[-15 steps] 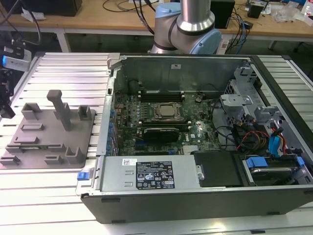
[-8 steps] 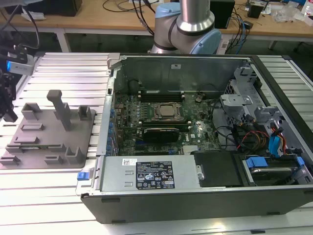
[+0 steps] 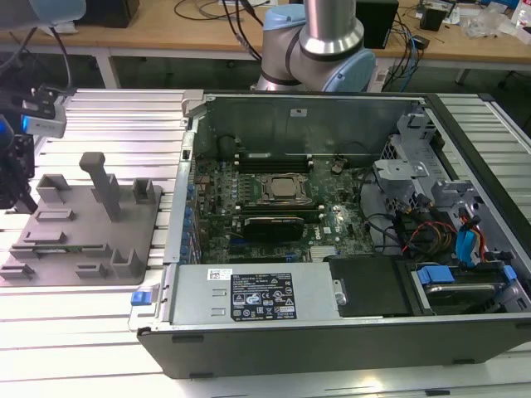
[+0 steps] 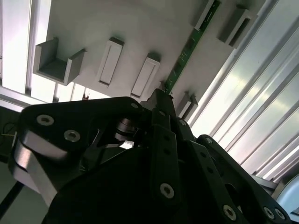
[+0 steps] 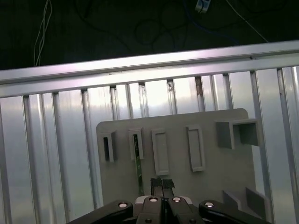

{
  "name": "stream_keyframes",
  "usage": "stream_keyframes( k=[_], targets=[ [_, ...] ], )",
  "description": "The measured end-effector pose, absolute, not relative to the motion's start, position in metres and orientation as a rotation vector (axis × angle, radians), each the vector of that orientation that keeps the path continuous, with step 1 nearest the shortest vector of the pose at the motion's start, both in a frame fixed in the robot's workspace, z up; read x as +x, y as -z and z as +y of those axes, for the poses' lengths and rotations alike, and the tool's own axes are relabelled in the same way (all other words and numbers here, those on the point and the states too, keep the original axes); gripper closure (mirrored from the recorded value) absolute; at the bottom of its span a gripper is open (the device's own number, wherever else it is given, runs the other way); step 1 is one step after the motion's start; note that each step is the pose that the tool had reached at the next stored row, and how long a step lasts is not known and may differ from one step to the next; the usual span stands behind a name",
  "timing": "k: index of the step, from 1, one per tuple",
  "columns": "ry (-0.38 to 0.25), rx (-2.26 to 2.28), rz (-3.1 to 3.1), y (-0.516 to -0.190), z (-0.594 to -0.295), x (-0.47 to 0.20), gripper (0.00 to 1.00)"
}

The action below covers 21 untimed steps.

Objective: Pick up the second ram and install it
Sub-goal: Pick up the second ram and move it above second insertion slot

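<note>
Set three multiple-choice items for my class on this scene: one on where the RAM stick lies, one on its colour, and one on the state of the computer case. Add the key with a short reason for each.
1. Where does the second ram lie?
A. on the grey fixture tray
B. on the floor
C. on a chair

2. What colour is its board?
A. red
B. green
C. white

3. In what state is the computer case?
A. closed on all sides
B. open, with the motherboard exposed
C. packed in a box

Key:
1 A: in the second wrist view the stick runs between the tray's raised blocks.
2 B: its long narrow edge shows green against the grey.
3 B: the exterior view looks straight in at the motherboard.
</note>
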<state>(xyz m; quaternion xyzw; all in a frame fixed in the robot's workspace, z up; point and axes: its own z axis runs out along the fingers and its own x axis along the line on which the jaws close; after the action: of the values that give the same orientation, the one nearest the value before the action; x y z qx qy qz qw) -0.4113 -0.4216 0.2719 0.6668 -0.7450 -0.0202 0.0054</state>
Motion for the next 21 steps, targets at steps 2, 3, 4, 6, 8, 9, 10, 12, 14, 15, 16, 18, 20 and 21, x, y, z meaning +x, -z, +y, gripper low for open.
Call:
stream_keyframes(
  k=[2, 3, 4, 6, 8, 9, 10, 12, 14, 15, 16, 18, 20, 21],
  targets=[
    [0.063, 2.09, -2.331, -0.268, -0.422, -0.411, 0.92],
    [0.063, 2.09, -2.33, -0.266, -0.422, -0.411, 0.92],
    [0.063, 2.09, -2.33, -0.265, -0.422, -0.411, 0.92],
    [0.063, 2.091, -2.329, -0.261, -0.422, -0.411, 0.92],
    [0.063, 2.091, -2.329, -0.261, -0.422, -0.411, 0.92],
    [0.063, 2.091, -2.329, -0.261, -0.422, -0.411, 0.92],
    [0.063, 2.091, -2.329, -0.261, -0.422, -0.411, 0.92],
    [0.063, 2.092, -2.329, -0.259, -0.422, -0.411, 0.92],
    [0.063, 2.091, -2.329, -0.256, -0.422, -0.411, 0.92],
    [0.063, 2.091, -2.329, -0.255, -0.422, -0.411, 0.92],
    [0.063, 2.091, -2.329, -0.254, -0.422, -0.411, 0.92],
    [0.063, 2.091, -2.329, -0.252, -0.422, -0.411, 0.92],
    [0.063, 2.091, -2.329, -0.25, -0.422, -0.411, 0.92],
    [0.063, 2.091, -2.329, -0.25, -0.422, -0.411, 0.92]
  ],
)
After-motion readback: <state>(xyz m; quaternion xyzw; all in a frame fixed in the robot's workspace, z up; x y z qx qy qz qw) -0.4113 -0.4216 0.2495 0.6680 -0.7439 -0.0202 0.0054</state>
